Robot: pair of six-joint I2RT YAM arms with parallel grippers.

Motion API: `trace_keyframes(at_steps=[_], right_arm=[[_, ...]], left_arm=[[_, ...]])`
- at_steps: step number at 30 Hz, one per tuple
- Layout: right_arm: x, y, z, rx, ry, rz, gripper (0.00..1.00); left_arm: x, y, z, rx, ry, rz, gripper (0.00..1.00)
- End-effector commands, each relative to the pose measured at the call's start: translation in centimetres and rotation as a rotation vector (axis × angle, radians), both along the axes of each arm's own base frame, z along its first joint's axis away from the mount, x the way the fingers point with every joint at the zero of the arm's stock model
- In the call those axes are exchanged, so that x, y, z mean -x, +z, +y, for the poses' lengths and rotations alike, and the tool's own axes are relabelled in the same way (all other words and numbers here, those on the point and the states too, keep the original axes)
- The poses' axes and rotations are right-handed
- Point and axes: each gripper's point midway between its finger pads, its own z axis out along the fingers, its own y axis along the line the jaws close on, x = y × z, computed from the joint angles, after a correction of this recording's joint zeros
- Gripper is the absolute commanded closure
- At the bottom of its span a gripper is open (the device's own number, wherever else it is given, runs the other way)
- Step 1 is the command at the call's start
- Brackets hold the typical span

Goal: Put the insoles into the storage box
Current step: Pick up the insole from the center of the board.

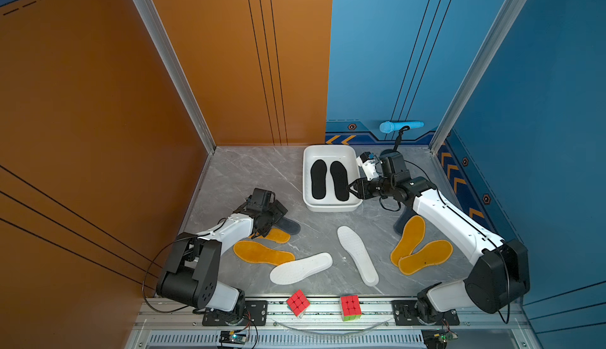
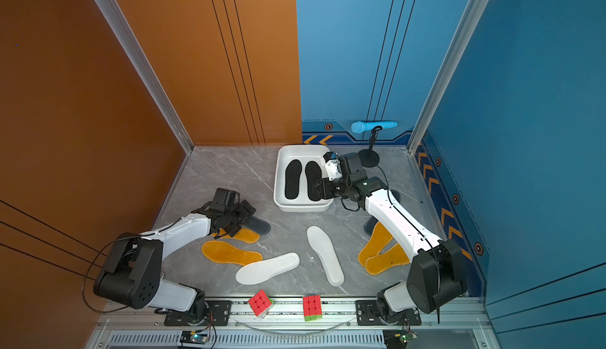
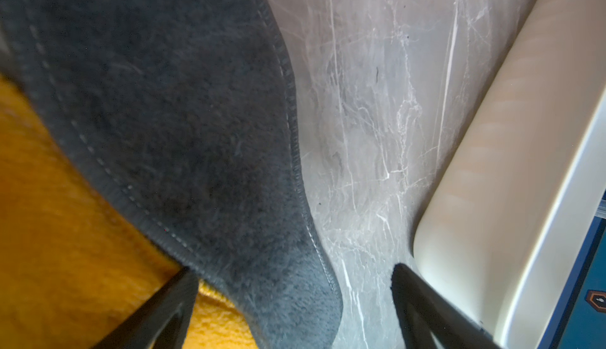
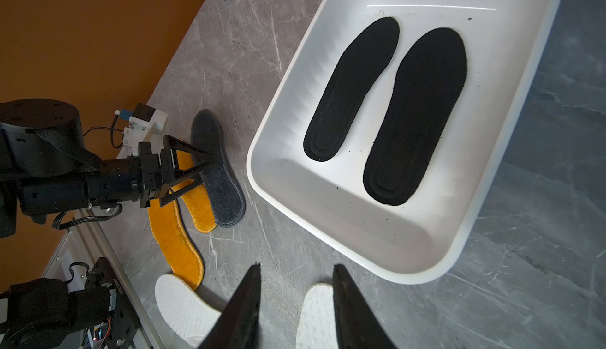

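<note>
Two black insoles (image 1: 318,180) are lying side by side inside the box (image 1: 331,207). Eight more, grey, orange (image 1: 264,252) and white (image 1: 301,268), are waiting on the bench (image 1: 246,173) outside it. The left claw (image 3: 292,268), wide open, is straddling a grey insole (image 3: 180,117) beside the box. The right claw (image 4: 296,266) is hovering empty, jaws apart, at the box's rim.

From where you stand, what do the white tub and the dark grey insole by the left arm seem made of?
White tub: probably moulded plastic, smooth and glossy; a light streak glints on its inner wall. Dark grey insole: likely felt or a similar fabric, matte and fuzzy, with a stitched edge.
</note>
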Motion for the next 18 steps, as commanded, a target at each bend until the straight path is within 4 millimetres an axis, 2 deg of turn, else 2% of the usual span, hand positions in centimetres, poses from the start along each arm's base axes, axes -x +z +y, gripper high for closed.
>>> trace_keyframes(at_steps=[1, 7, 14, 18], right_arm=[[0.3, 0.3, -0.1, -0.011, 0.007, -0.011, 0.63], [0.2, -0.1, 0.0, -0.011, 0.012, -0.002, 0.64], [0.1, -0.4, 0.1, -0.011, 0.013, 0.009, 0.64], [0.1, -0.4, 0.1, -0.011, 0.013, 0.01, 0.64]], left_arm=[[-0.7, 0.3, -0.3, 0.015, 0.0, -0.008, 0.08], [-0.7, 0.4, -0.2, 0.021, 0.002, -0.008, 0.11], [-1.1, 1.4, 0.2, 0.044, 0.036, -0.05, 0.09], [-1.3, 1.0, 0.5, 0.06, 0.054, -0.046, 0.08]])
